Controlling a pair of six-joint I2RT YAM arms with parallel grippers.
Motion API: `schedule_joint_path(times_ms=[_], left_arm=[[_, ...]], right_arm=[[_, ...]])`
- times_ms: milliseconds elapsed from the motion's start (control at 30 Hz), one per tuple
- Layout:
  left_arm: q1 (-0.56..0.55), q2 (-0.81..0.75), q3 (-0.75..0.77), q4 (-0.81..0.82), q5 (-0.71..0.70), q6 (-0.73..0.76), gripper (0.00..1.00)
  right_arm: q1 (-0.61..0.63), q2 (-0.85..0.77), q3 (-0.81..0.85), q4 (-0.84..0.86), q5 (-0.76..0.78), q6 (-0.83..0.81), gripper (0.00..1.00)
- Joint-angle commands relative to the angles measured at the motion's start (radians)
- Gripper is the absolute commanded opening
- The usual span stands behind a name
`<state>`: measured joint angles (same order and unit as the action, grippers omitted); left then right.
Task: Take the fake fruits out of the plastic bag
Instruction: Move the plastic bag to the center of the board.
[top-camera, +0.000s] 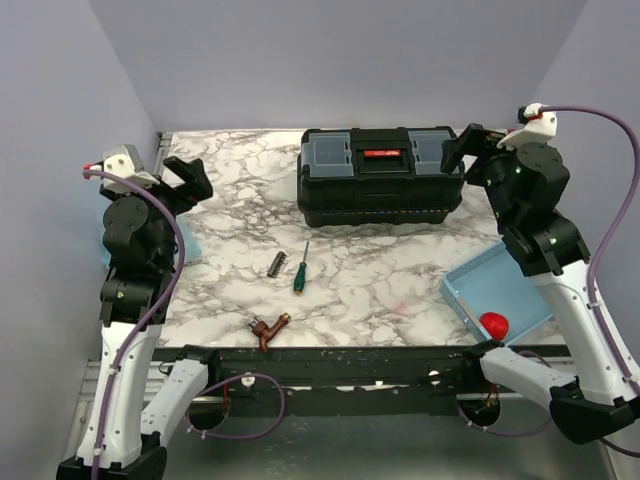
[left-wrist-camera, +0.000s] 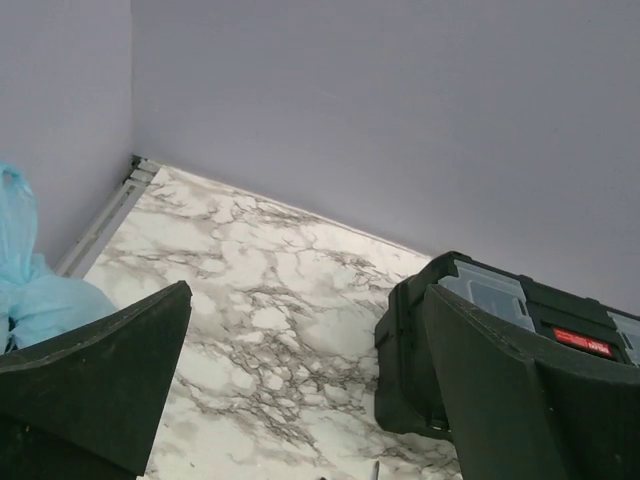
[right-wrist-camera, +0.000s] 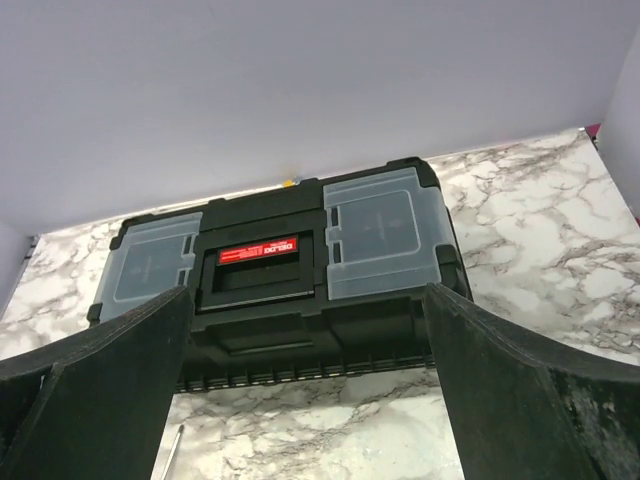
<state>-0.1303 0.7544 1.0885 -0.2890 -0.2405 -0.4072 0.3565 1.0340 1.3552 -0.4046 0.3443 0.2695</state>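
Note:
The light-blue plastic bag (top-camera: 191, 246) lies at the table's left edge, mostly hidden behind my left arm. In the left wrist view only a crinkly blue part of it (left-wrist-camera: 28, 292) shows at the left edge. No grapes, yellow fruit or dark fruit show in any view. My left gripper (top-camera: 186, 176) is raised above the bag's far side, open and empty; the left wrist view (left-wrist-camera: 310, 400) shows bare marble between its jaws. My right gripper (top-camera: 462, 148) hovers open and empty at the toolbox's right end, with nothing between its jaws in the right wrist view (right-wrist-camera: 305, 400).
A black toolbox (top-camera: 380, 176) stands at the back centre, also in both wrist views (left-wrist-camera: 470, 330) (right-wrist-camera: 280, 270). A rigid blue basket tray (top-camera: 478, 283) at the right front holds a glossy red fruit (top-camera: 493, 324). A green screwdriver (top-camera: 300, 268), a spring (top-camera: 276, 262) and a brown fitting (top-camera: 270, 328) lie mid-table.

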Motion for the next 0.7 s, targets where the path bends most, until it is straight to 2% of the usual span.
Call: schedule_joint_path(times_ms=[0, 100, 233, 333, 467, 600, 667], left_arm=[[0.01, 0.105, 0.081, -0.157, -0.175, 0.024, 0.99], [0.01, 0.22, 0.137, -0.242, -0.32, 0.003, 0.99], [0.025, 0.365, 0.23, -0.363, -0.461, -0.105, 0.99], [0.074, 0.433, 0.276, -0.416, -0.45, -0.15, 0.99], [0.121, 0.452, 0.219, -0.325, -0.473, -0.155, 0.99], [0.167, 0.538, 0.275, -0.44, -0.509, -0.248, 0.99], [0.167, 0.557, 0.252, -0.409, -0.512, -0.227, 0.99]], right_arm=[[-0.006, 0.021, 0.022, -0.041, 0.004, 0.035, 1.0], [-0.007, 0.049, 0.055, -0.092, 0.001, 0.049, 1.0], [-0.007, 0.042, 0.049, -0.098, -0.025, 0.054, 1.0], [-0.007, 0.061, 0.067, -0.134, -0.044, 0.06, 1.0], [-0.007, 0.057, 0.067, -0.154, -0.071, 0.071, 1.0], [-0.007, 0.03, 0.021, -0.113, -0.176, 0.076, 1.0], [-0.007, 0.034, 0.016, -0.103, -0.211, 0.081, 1.0]])
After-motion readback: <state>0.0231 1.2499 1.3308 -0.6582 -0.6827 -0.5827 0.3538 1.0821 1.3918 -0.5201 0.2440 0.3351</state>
